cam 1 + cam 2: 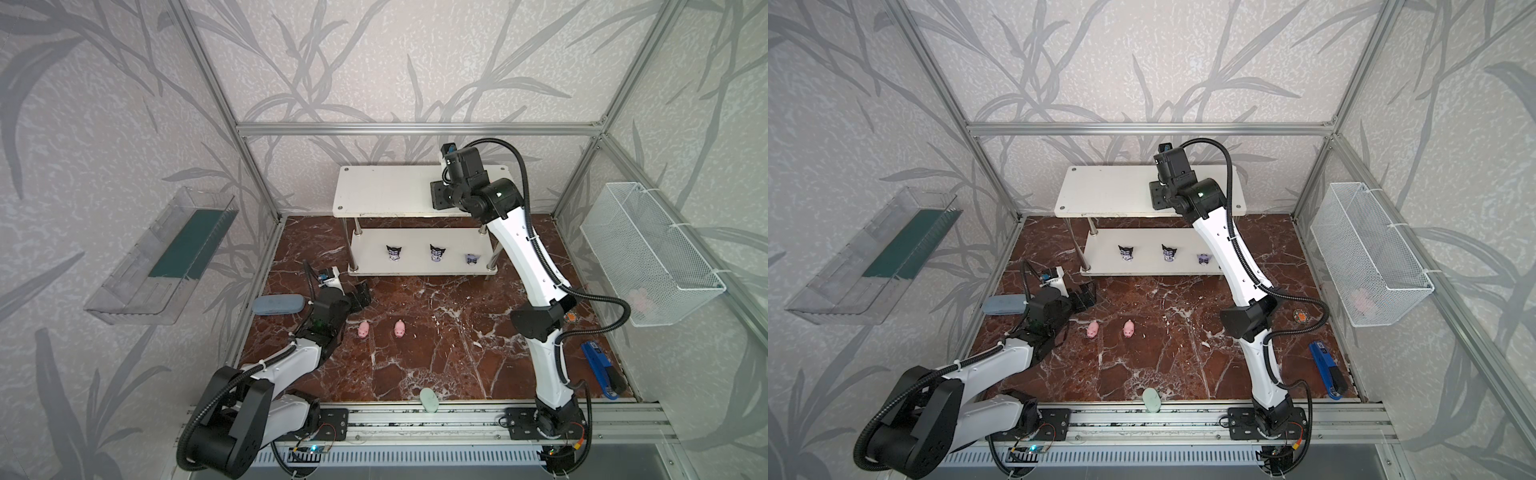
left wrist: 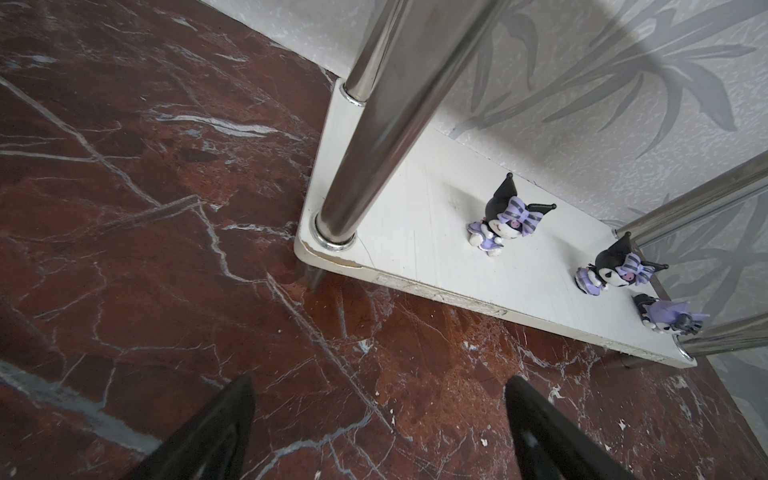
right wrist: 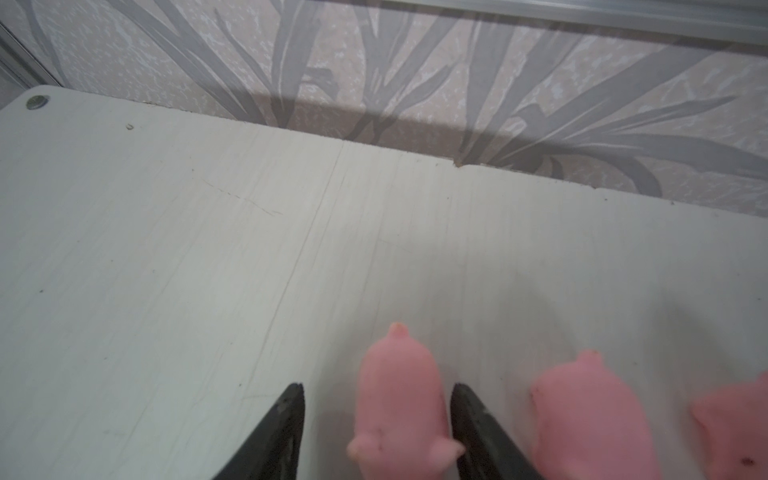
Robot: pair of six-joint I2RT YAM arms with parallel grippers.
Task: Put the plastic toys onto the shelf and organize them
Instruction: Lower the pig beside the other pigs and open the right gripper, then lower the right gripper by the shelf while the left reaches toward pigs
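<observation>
- The red-brown marbled tabletop [image 1: 436, 365] carries the two-tier shelf [image 1: 382, 195] at upper centre in both top views.
- The shelf's top board bears three pink pigs [image 3: 401, 399] side by side.
- Its lower board bears three dark figurines [image 1: 394, 252] in a row.
- On the tabletop: two loose pigs [image 1: 363, 329] left of centre, a grey-blue case [image 1: 279, 304] at left, a pale green oval [image 1: 429, 400] at the bottom edge, a blue tool [image 1: 600, 370] at right.
</observation>
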